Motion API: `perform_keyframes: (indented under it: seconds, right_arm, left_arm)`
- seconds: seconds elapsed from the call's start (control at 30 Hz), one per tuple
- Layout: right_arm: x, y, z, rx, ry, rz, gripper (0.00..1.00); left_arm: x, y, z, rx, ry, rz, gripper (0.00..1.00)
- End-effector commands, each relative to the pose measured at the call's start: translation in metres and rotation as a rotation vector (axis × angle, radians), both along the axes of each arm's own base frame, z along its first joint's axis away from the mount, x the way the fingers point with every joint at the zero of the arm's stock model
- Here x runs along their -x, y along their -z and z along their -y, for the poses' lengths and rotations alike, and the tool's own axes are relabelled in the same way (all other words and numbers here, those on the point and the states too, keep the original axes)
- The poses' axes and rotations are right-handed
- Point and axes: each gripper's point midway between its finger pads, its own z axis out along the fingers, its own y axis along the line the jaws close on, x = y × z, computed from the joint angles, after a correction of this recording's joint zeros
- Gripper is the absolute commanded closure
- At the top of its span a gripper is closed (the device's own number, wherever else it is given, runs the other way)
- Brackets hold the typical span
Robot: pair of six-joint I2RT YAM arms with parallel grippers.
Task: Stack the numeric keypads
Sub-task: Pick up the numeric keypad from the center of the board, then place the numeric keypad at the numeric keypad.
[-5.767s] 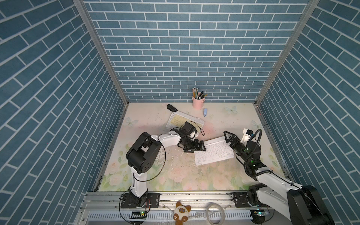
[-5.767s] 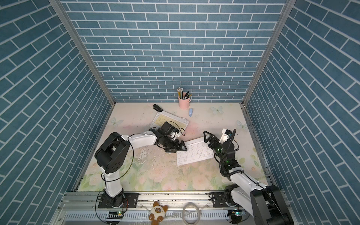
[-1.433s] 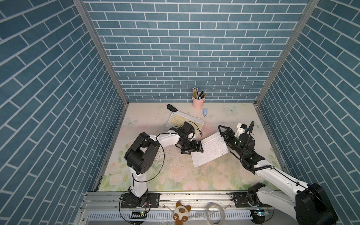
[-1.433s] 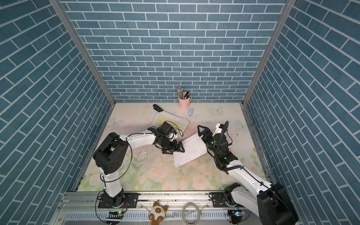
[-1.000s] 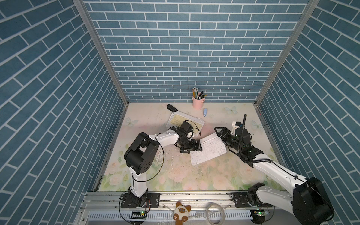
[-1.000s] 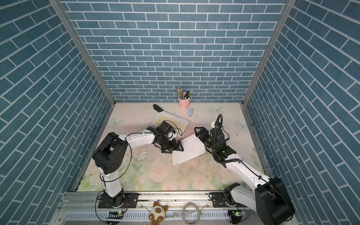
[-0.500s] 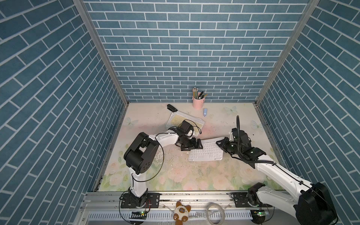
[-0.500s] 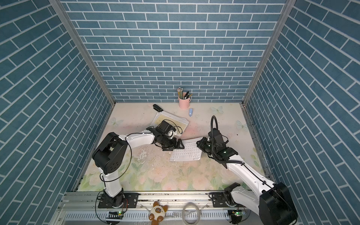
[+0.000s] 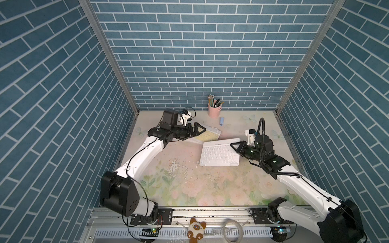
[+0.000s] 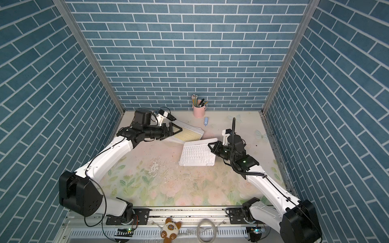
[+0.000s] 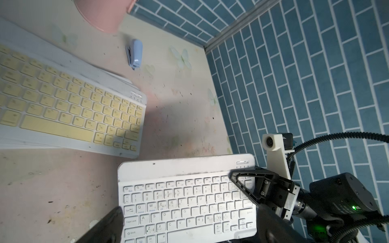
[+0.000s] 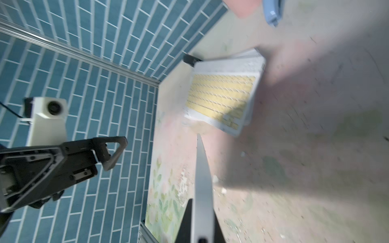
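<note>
Keyboards (image 9: 207, 136) lie mostly stacked; one white keyboard (image 9: 217, 154) is off the pile, clamped in the right pincer (image 9: 233, 146); the left pincer (image 9: 200, 131) gapes empty.

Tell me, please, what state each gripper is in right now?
Left gripper: open, holding nothing.
Right gripper: closed on the edge of the slim white-keyed rectangular keyboard.
</note>
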Motion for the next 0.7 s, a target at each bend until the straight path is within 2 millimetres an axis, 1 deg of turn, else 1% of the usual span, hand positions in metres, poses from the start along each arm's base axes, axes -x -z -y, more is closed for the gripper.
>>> perform_keyframes:
  seconds: [0.0, 0.07, 0.13, 0.3, 0.37, 0.47, 0.5, 0.57, 0.67]
  right_arm:
    - [-0.029, -0.072, -0.013, -0.143, 0.004, 0.225, 1.00]
    - [-0.047, -0.073, -0.016, -0.163, 0.043, 0.247, 1.00]
    - [-0.070, -0.064, -0.023, -0.201, 0.071, 0.258, 1.00]
    - [-0.121, -0.039, -0.042, -0.288, 0.117, 0.270, 1.00]
    - [-0.138, -0.031, -0.053, -0.333, 0.110, 0.292, 1.00]
    - [-0.158, -0.018, -0.062, -0.392, 0.116, 0.308, 1.00]
    - [-0.162, -0.015, -0.066, -0.405, 0.111, 0.311, 1.00]
    - [-0.172, -0.002, -0.073, -0.415, 0.108, 0.300, 1.00]
    - [-0.184, 0.015, -0.080, -0.475, 0.101, 0.273, 1.00]
  left_arm:
    - [0.000, 0.011, -0.021, -0.005, -0.026, -0.075, 0.00]
    - [-0.005, 0.008, -0.030, -0.001, -0.051, -0.068, 0.01]
    - [-0.009, 0.007, -0.034, -0.001, -0.063, -0.064, 0.00]
    - [-0.017, 0.011, -0.032, 0.008, -0.062, -0.072, 0.00]
    - [-0.019, 0.018, -0.031, -0.001, -0.062, -0.083, 0.00]
    - [-0.020, 0.030, -0.031, -0.011, -0.054, -0.107, 0.00]
    - [-0.021, 0.033, -0.030, -0.013, -0.052, -0.112, 0.00]
    - [-0.020, 0.039, -0.031, -0.023, -0.048, -0.121, 0.00]
    - [-0.021, 0.045, -0.031, -0.041, -0.042, -0.130, 0.00]
